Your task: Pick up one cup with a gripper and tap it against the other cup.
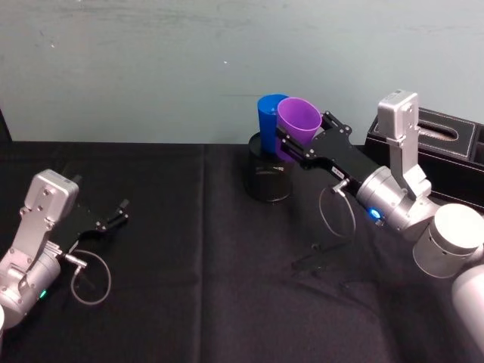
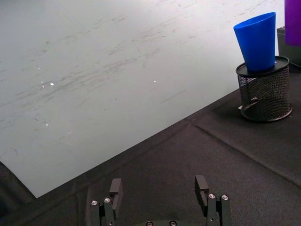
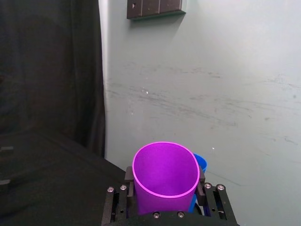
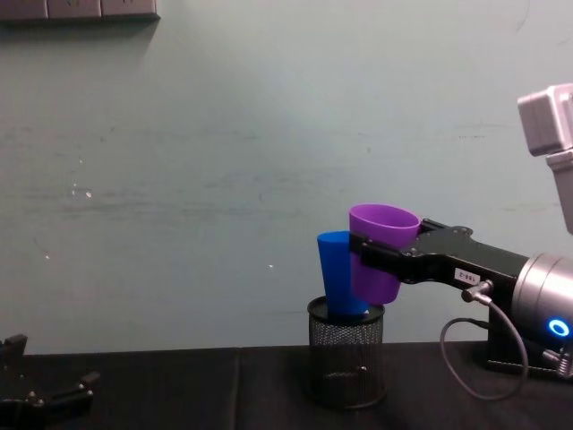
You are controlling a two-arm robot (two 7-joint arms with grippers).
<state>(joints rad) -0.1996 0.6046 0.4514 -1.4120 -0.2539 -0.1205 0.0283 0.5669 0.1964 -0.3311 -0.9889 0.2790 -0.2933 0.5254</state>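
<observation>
My right gripper (image 1: 291, 144) is shut on the purple cup (image 1: 296, 125), holding it in the air just right of the blue cup (image 1: 268, 115). The two cups look pressed together or nearly so in the chest view, purple cup (image 4: 380, 253) against blue cup (image 4: 337, 273). The blue cup (image 2: 257, 41) stands upright on an upturned black mesh pen holder (image 1: 268, 178). From the right wrist, the purple cup (image 3: 165, 176) sits between the fingers with the blue cup's rim (image 3: 201, 162) behind it. My left gripper (image 1: 117, 212) rests open at the table's left, far from the cups.
A black box (image 1: 446, 147) stands at the back right behind my right arm. Black cloth (image 1: 189, 265) covers the table. A pale wall (image 1: 151, 60) runs close behind the pen holder (image 4: 346, 363). Cables loop from both wrists.
</observation>
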